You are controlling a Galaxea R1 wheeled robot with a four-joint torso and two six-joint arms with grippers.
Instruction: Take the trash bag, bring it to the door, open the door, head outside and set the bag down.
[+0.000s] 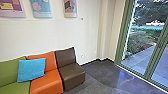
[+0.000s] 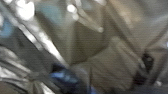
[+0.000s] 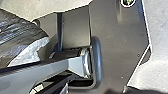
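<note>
Shiny wrinkled plastic of the trash bag (image 2: pixel 100 65) is close before the left wrist camera; whether the jaws, left or right, are released or clenched, one cannot tell. In the head view, green-framed glass door (image 1: pixel 155 56) stands at right, coloured seats (image 1: pixel 47 81) at lower left.

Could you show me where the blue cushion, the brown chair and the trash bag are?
Blue cushion (image 1: pixel 31 70): head view, middle of its front.
Brown chair (image 1: pixel 72 73): head view, top of its seat.
Trash bag (image 3: pixel 18 33): right wrist view, its dark, wrinkled plastic.
</note>
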